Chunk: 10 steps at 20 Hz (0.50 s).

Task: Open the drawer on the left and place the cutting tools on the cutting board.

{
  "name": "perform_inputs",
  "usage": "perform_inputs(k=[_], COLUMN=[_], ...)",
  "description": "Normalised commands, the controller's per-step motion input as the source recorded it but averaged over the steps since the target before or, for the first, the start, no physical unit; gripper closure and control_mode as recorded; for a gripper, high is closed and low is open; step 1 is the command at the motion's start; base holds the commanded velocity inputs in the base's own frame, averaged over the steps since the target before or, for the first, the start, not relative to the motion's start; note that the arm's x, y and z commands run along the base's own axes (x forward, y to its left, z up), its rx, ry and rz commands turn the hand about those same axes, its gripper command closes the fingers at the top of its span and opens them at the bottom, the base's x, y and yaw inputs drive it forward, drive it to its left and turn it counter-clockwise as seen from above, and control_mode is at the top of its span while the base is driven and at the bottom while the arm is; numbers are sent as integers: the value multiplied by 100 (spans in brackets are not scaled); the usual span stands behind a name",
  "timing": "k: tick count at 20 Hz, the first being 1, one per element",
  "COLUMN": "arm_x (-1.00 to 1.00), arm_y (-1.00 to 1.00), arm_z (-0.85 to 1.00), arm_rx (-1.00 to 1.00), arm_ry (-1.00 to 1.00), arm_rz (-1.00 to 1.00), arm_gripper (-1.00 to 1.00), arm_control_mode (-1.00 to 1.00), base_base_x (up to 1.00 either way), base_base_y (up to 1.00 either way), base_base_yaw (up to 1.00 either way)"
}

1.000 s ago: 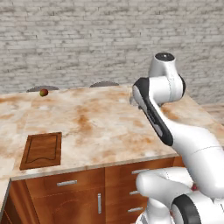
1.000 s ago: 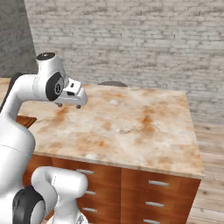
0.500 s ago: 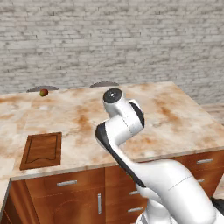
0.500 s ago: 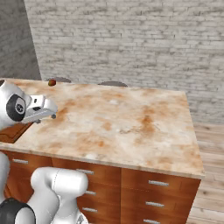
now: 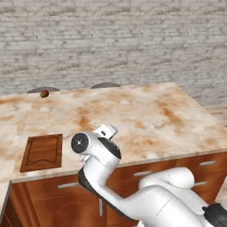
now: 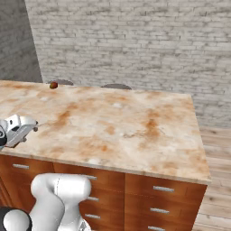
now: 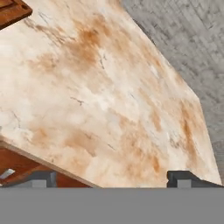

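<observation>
The drawer [image 5: 44,189] is the wide reddish-brown front under the counter's left end, shut, with a short silver handle [image 5: 67,185]. Above it the dark cutting board [image 5: 42,152] lies flat near the counter's front left edge, and its corner [image 7: 11,11] shows in the hand view. The cutting tools are out of view. My gripper [image 5: 108,130] hangs low over the counter's front edge, right of the board; the right base view has it at the far left [image 6: 30,127]. In the hand view my gripper [image 7: 113,178] is open, its fingertips [image 7: 183,177] far apart with nothing between them.
A small red-green fruit [image 5: 44,94] sits at the counter's far left back [image 6: 53,85]. The marbled beige countertop [image 5: 146,115] stretches to the right. Under it are a door with a vertical handle [image 5: 101,206] and stacked drawers [image 6: 158,198]. A brick wall stands behind.
The arm has swung from high over the counter's right side down and left to the front edge near the board. The gripper has stayed open. Nothing on the counter has moved.
</observation>
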Motion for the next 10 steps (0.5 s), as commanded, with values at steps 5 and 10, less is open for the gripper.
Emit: perform_inputs(k=[5, 10], arm_x=[-4, 0], arm_y=[92, 88], arm_z=[-64, -70], arm_rx=[-43, -29], arm_ry=[1, 2], arm_rz=[7, 0], arm_gripper=[-100, -100], arm_control_mode=[-100, -100], base_base_x=[0, 0], base_base_y=[0, 0], base_base_yaw=[0, 0])
